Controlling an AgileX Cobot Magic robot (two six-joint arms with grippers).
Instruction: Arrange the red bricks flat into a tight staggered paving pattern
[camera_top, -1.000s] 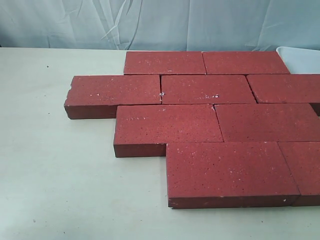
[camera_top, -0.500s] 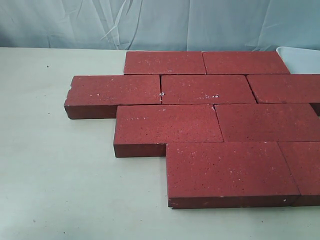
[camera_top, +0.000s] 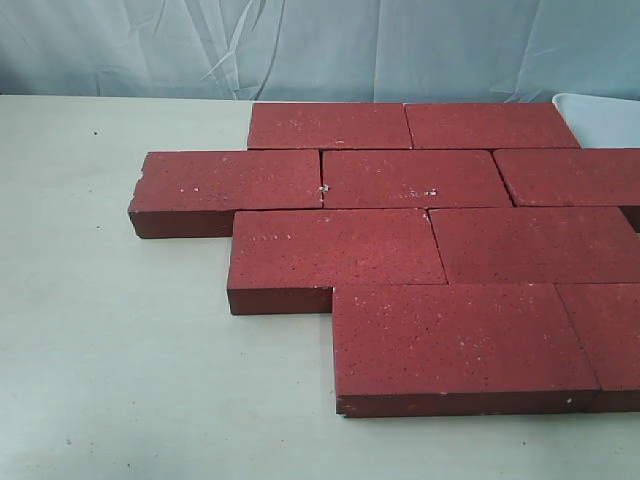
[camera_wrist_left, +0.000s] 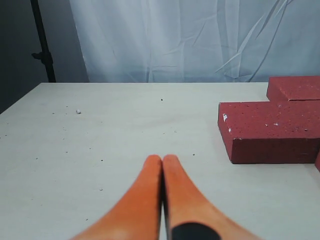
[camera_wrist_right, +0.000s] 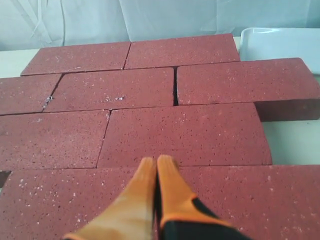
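Rows of red bricks (camera_top: 415, 178), four and staggered, flat at centre-right of frame on pale table (camera_top: 120, 350); left gripper (camera_wrist_left: 162, 159) and right gripper (camera_wrist_right: 156, 160) pressed together.

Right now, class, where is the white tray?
In the exterior view, the white tray sits at the far right edge, just beside the back-right brick.

Rightmost red bricks (camera_top: 610, 335) cut by frame edge; white tray (camera_top: 606, 120) too.
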